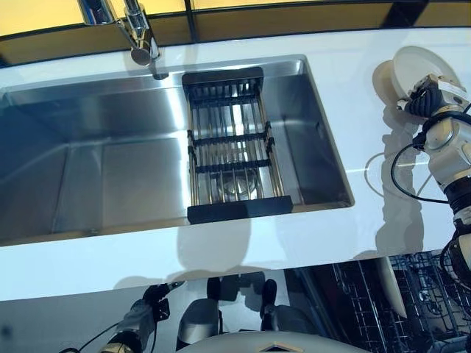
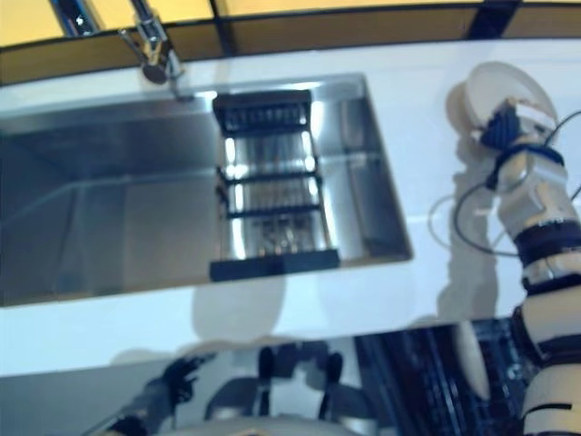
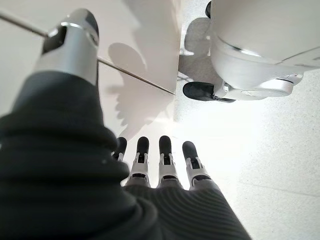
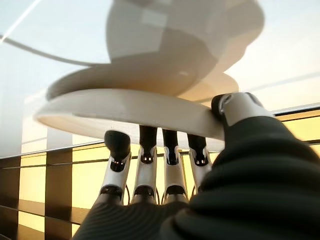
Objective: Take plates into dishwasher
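White plate (image 1: 413,68), tilted, above countertop (image 1: 324,235)

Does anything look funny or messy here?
Nothing is spilled or broken. The round white plate is tipped up off the white counter, pinched in the right hand. The left hand hangs open below the counter, holding nothing.

Bright overhead light, hard shadows, one soft view

The white counter (image 1: 309,243) glares; the steel sink (image 1: 110,169) shows streaked reflections. The right eye view is blurred throughout. Beyond the left hand's fingers (image 3: 165,160), the floor (image 3: 260,165) washes out white.
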Controlling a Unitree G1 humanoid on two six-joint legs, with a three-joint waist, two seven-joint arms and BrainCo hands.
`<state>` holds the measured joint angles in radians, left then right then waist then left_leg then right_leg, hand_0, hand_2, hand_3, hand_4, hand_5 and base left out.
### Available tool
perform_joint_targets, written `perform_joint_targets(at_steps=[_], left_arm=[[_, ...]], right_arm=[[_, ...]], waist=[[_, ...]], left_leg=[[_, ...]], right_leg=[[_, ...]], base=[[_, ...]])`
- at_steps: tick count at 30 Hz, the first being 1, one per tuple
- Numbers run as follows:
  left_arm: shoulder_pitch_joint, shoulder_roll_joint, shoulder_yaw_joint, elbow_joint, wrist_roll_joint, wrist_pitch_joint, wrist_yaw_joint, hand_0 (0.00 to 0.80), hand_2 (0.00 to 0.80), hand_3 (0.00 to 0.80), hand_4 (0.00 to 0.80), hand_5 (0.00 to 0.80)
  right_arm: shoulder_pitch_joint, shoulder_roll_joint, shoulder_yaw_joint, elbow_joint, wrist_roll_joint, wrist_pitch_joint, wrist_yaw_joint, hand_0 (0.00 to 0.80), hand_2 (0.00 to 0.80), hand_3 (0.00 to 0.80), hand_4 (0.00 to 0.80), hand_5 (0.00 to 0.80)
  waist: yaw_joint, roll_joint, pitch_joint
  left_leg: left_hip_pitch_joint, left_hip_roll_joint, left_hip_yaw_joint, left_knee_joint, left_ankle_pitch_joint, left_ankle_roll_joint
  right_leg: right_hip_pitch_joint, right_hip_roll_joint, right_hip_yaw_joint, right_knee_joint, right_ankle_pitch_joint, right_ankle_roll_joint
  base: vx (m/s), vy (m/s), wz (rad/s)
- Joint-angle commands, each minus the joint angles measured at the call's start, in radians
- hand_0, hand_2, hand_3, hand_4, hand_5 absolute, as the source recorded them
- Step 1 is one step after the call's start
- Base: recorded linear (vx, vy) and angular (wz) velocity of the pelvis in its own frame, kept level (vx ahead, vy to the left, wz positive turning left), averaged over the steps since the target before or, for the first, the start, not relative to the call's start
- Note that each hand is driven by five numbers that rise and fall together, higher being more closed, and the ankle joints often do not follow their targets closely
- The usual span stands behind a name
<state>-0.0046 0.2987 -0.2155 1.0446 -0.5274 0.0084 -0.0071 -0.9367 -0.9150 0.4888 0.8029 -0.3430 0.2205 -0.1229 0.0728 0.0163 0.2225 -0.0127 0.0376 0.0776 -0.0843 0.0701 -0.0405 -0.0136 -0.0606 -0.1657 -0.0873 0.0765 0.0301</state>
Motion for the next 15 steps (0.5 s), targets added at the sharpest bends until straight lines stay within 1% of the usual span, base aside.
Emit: perform_joint_targets(at_steps=[1, 3, 6, 11, 15], left_arm=[[-0.052, 0.018, -0.063, 0.003, -0.025, -0.028, -0.002, 0.0, 0.0, 0.0, 0.0, 0.0], [-0.044, 0.017, -0.061, -0.002, -0.02, -0.029, -0.003, 0.0, 0.0, 0.0, 0.0, 0.0], [-0.032, 0.017, -0.06, -0.008, -0.015, -0.029, -0.002, 0.0, 0.0, 0.0, 0.0, 0.0], [-0.017, 0.017, -0.053, -0.016, -0.008, -0.021, -0.004, 0.0, 0.0, 0.0, 0.0, 0.0], [-0.009, 0.012, -0.041, -0.003, -0.005, -0.019, -0.001, 0.0, 0.0, 0.0, 0.0, 0.0]], right_arm=[[-0.032, -0.023, 0.106, 0.06, 0.01, 0.001, -0.023, 0.8, 0.8, 0.8, 0.8, 0.8], [-0.024, -0.035, 0.098, 0.043, 0.014, 0.012, -0.06, 0.8, 0.8, 0.8, 0.8, 0.8], [-0.005, -0.051, 0.079, 0.017, 0.022, 0.029, -0.083, 0.8, 0.8, 0.8, 0.8, 0.8], [0.021, -0.08, 0.052, -0.024, 0.036, 0.022, -0.086, 0.8, 0.8, 0.8, 0.8, 0.8], [0.059, -0.119, 0.009, -0.075, 0.09, 0.009, -0.082, 0.8, 0.8, 0.8, 0.8, 0.8]], waist=[[0.03, -0.032, 0.017], [0.029, -0.035, 0.013], [0.025, -0.04, 0.003], [0.017, -0.05, -0.017], [0.0, -0.068, -0.048]], left_leg=[[0.003, 0.022, -0.039, -0.003, -0.043, -0.022], [0.007, 0.023, -0.038, -0.003, -0.044, -0.023], [0.016, 0.023, -0.034, -0.003, -0.048, -0.023], [0.033, 0.025, -0.026, -0.003, -0.055, -0.024], [0.056, 0.03, -0.013, -0.003, -0.066, -0.025]], right_leg=[[-0.016, -0.108, 0.037, 0.008, 0.03, 0.122], [-0.012, -0.107, 0.037, 0.008, 0.029, 0.122], [-0.003, -0.106, 0.038, 0.006, 0.027, 0.123], [0.011, -0.104, 0.042, 0.004, 0.024, 0.124], [0.028, -0.097, 0.056, 0.002, 0.018, 0.123]], base=[[0.0, 0.0, 0.0], [0.0, 0.0, 0.0], [0.0, 0.0, 0.0], [0.04, 0.021, 0.0], [0.052, 0.02, -0.02]])
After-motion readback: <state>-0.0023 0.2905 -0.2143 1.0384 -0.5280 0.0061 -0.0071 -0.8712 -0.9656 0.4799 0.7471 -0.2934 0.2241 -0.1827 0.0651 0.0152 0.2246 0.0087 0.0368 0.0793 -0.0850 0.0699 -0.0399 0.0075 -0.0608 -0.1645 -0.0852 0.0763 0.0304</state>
